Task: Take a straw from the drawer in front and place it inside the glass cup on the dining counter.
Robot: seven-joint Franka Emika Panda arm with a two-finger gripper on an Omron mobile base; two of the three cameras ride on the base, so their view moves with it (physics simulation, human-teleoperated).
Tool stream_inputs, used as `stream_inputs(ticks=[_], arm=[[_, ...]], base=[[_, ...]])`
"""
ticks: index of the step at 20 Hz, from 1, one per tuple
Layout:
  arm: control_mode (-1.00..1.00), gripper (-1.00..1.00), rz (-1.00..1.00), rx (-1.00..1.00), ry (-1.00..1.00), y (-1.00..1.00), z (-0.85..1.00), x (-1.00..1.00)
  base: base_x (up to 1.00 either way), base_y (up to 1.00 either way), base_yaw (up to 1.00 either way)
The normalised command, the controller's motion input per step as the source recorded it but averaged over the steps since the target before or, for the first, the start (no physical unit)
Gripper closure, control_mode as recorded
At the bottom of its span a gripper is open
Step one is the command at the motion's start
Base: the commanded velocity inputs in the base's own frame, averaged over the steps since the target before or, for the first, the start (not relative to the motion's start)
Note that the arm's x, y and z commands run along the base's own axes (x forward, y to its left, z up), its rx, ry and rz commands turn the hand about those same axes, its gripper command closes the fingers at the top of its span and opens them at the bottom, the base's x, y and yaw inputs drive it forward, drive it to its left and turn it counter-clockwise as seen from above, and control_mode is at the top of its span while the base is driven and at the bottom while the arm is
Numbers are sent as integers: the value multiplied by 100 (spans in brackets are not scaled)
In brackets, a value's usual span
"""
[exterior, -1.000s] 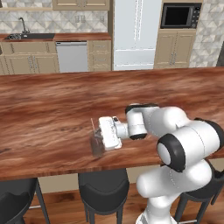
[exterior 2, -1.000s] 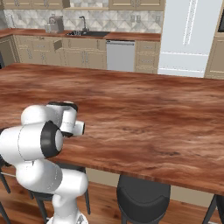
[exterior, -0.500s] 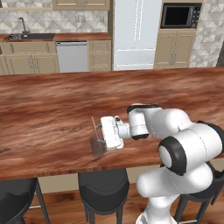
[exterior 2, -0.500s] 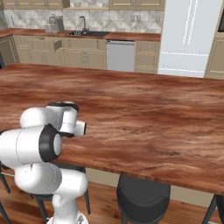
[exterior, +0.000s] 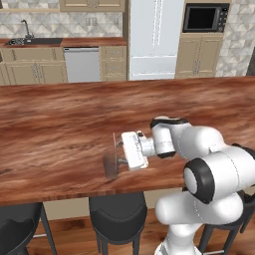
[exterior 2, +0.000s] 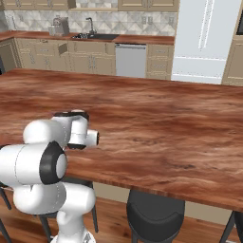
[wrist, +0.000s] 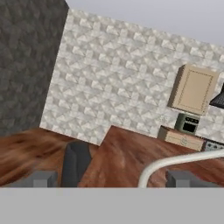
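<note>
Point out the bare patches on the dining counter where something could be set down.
The dining counter is bare left of the glass cup, along its far edge, and right of the arm. The crowded spot is the near edge, where the gripper holds the straw over the cup.

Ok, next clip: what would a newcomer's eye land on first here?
First the big white arm stretched sideways over the reddish-brown dining counter, its tool right beside the small glass cup near the counter's front edge. Next the straw, a pale curved line between the fingertips in the hand view, and thin and upright by the cup in the left base view. Behind stands a white fridge.
</note>
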Motion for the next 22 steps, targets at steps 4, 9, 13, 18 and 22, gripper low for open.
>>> stream_inputs(ticks=[4,9,13,18,22], arm=[[-100,-100,-8,-19,2,0,-4,-1],[-100,-100,-14,-25,4,0,0,-3],[-100,-100,-21,-28,4,0,0,0],[-100,-100,-22,-27,9,0,0,0],[-100,-100,-20,-25,15,-3,0,0]], base=[[0,0,0],[0,0,0],[0,0,0],[0,0,0],[0,0,0]])
